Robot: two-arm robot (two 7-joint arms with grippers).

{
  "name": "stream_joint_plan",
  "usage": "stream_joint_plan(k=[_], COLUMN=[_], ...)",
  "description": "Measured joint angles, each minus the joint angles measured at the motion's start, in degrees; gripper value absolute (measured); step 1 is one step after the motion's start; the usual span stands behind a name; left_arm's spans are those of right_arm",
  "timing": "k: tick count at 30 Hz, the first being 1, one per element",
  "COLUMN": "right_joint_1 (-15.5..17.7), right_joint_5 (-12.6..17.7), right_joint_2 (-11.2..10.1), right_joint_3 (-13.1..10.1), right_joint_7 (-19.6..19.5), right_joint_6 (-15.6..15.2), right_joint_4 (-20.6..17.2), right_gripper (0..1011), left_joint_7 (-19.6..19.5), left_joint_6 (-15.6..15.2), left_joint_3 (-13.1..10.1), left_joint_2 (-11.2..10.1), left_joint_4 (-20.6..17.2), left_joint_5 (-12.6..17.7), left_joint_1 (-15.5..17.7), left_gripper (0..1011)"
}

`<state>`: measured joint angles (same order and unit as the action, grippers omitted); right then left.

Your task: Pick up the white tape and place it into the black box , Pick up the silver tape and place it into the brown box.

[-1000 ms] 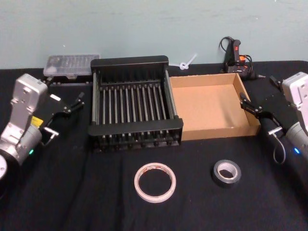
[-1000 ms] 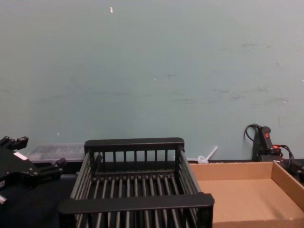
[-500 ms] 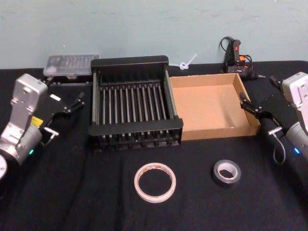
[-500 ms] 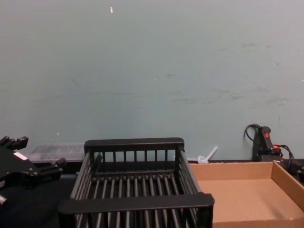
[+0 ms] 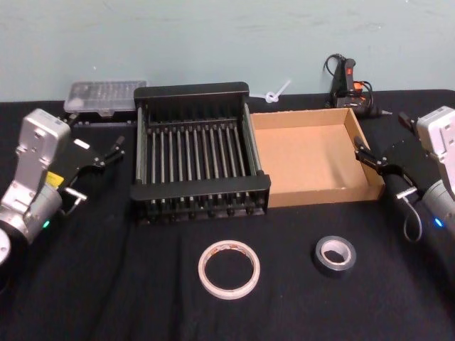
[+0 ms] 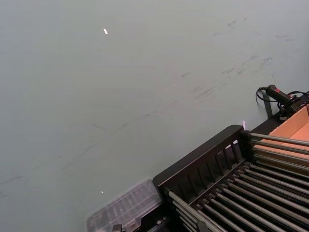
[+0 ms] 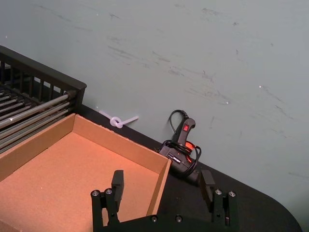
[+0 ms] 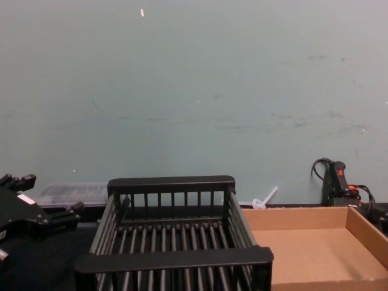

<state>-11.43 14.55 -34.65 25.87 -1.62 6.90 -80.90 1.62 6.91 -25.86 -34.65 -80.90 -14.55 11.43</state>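
The black-clothed desk (image 5: 106, 284) spreads wide, and at its back sit the two boxes side by side, touching. The brown box (image 5: 313, 160) is on the right, shallow and bare inside; the black box (image 5: 195, 153) is on the left, slatted, nothing on its bars.

Off to the far left, the left arm is raised beside the black box, its pincer (image 5: 99, 153) pointing toward that box's left wall, fingers parted and holding nothing. On the far right, the right arm mirrors it, its pincer (image 5: 371, 162) just off the brown box's right wall. From the right wrist view the two fingers (image 7: 117, 181) stand wide apart, one over the box's corner, the other over the cloth, nothing between them.

Now the tapes, both lying flat on the near side of the desk. The white tape (image 5: 229, 269) sits in front of the black box, near its right corner, well apart from the left pincer. The silver tape (image 5: 335, 256) lies to the right of it, in front of the brown box, nearer the right pincer yet clear of it.

Behind the boxes: a clear case (image 5: 105, 96) on the left, a glue gun (image 5: 347, 84) on the right.
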Motion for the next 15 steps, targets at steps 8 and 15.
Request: stream_joint_plan(k=[8, 15], right_joint_1=[0.0, 0.0], right_joint_5=[0.0, 0.0], right_joint_2=[0.0, 0.0], right_joint_3=[0.0, 0.0], right_joint_7=[0.0, 0.0], right_joint_6=[0.0, 0.0], right_joint_4=[0.0, 0.0], right_gripper=[1002, 1002], left_joint_7=[0.0, 0.0], left_joint_6=[0.0, 0.0], left_joint_3=[0.0, 0.0], left_joint_2=[0.0, 0.0], left_joint_4=[0.0, 0.0], left_joint_5=[0.0, 0.0], left_joint_1=[0.0, 0.0], left_gripper=[1002, 1001])
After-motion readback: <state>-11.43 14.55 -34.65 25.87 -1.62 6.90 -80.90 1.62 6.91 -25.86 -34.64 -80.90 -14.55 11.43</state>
